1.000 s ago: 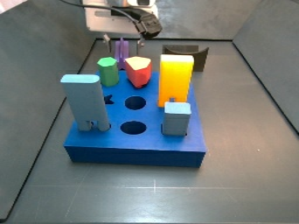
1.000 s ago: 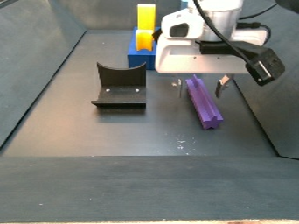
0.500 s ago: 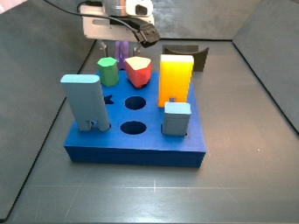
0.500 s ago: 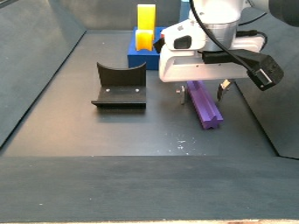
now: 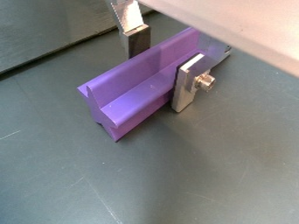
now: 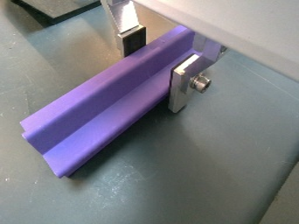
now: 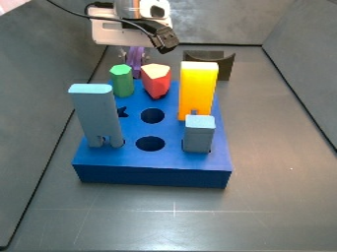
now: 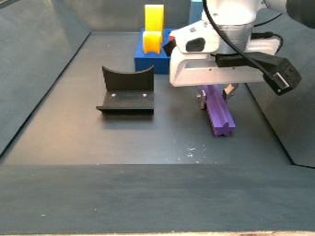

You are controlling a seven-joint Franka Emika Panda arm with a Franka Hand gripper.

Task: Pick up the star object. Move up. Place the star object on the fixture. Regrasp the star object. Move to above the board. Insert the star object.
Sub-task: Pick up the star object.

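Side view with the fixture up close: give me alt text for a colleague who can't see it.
The gripper is down over the purple star object, which lies flat on the dark floor. The dark fixture stands apart beside it, empty. The blue board with a yellow block sits behind.

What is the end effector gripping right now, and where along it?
The end effector has its fingers against both sides of the purple star object a little off its middle; the piece lies lengthwise on the floor.
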